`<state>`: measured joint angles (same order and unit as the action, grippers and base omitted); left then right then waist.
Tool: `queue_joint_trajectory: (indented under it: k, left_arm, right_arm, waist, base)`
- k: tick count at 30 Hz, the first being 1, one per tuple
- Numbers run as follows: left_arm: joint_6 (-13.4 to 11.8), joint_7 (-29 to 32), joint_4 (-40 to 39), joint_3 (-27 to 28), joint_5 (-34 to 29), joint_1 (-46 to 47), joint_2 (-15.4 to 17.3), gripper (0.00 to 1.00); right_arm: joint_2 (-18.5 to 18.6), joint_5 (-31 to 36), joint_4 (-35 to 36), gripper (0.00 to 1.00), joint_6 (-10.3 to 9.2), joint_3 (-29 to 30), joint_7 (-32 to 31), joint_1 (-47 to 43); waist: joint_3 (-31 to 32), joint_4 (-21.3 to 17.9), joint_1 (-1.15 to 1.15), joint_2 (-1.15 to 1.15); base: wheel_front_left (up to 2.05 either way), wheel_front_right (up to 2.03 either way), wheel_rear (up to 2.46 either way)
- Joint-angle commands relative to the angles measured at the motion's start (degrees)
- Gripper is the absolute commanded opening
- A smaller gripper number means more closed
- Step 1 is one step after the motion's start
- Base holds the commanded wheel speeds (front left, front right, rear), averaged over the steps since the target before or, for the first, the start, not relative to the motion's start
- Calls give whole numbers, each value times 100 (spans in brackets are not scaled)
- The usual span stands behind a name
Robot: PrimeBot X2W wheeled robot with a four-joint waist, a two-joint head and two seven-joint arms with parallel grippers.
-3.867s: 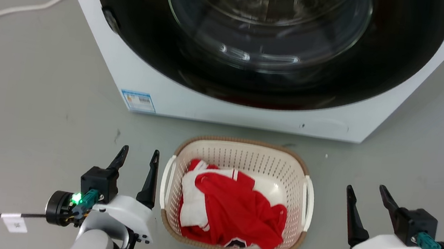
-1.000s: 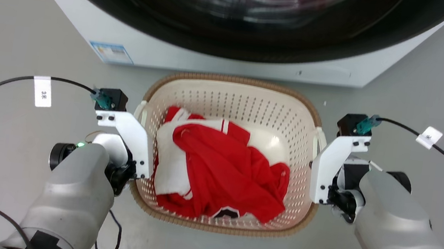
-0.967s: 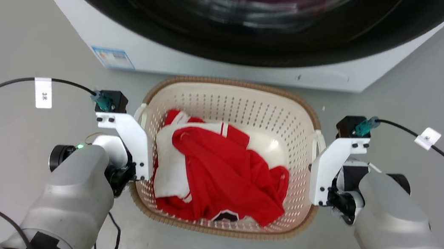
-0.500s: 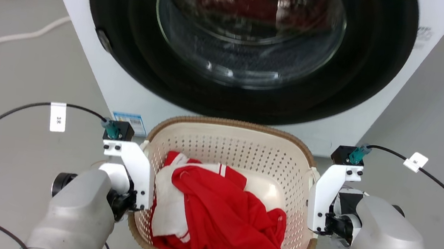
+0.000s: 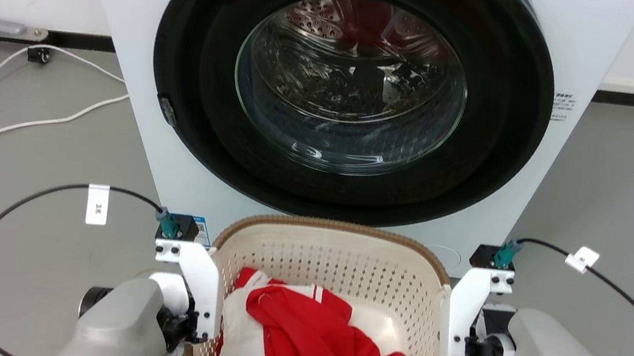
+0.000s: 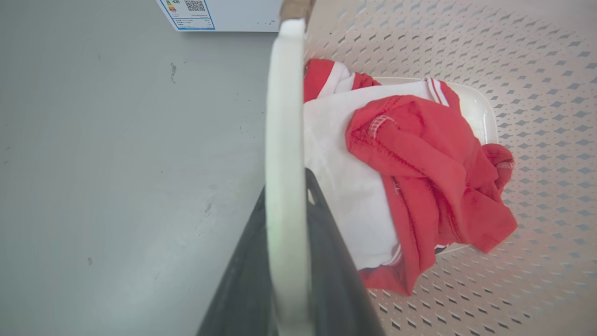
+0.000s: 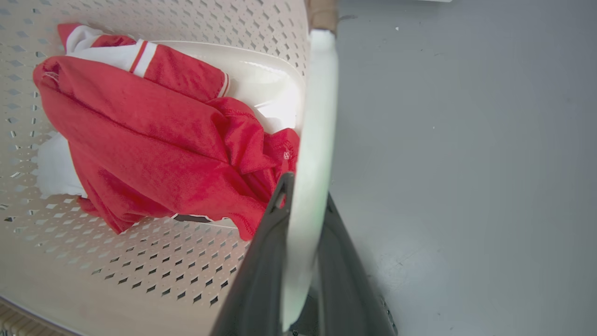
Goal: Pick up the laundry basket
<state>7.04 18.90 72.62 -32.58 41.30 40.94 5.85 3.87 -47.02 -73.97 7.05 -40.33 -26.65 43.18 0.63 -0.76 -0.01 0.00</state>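
**Operator:** State the layout.

**Technician:** In the head view a front-loading washing machine [image 5: 325, 112] stands at 12 o'clock on the grey floor [image 5: 40, 141] with its door shut. The laundry basket [image 5: 337, 260] is at 6 o'clock, directly in front of the machine and between the two arms. Its far rim overlaps the machine's lower panel. From that I judge it to be clear of the floor, not resting on it. A red and white garment [image 5: 319, 350] lies loose in the bottom.

**Operator:** Grip status?

**Technician:** The left gripper [image 6: 285, 186] is at 7 o'clock. Its fingers are closed down to the thickness of the left handle [image 6: 283, 93], one on the basket side and one on the floor side. The right gripper [image 7: 308, 186] at 5 o'clock clamps the right handle [image 7: 319, 93] the same way. No gap shows between finger and handle on either side.

**Operator:** How should the lift be done?

**Technician:**
1. Raise both wrists at one rate and at equal height. A level rim should stop the garment sliding to one end.
2. Hold the spacing between the arms constant. The handles are thin plastic strips and will probably flex or pop free if they are pulled apart or squeezed inward.
3. Draw the basket towards 6 o'clock as it rises, because its far rim sits close to the door.
4. Check slack in the black wrist cable [image 5: 31, 208].
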Motion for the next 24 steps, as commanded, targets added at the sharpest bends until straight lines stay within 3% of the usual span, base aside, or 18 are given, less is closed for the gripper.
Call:
queue_joint_trajectory:
  k: [1, 24]
  left_arm:
    - [78, -47, -82, -28, 69, -43, -172, 0]
    - [79, -166, -67, -366, 352, -187, -168, 0]
  right_arm:
    - [-182, -46, 52, 0, 80, 1, -10, -99]
    - [-166, 125, 33, 0, 80, 236, -158, -378]
  waist:
    - [44, 21, 1, 0]
    - [167, 20, 1, 0]
  base:
    - [0, 0, 0]
    - [0, 0, 0]
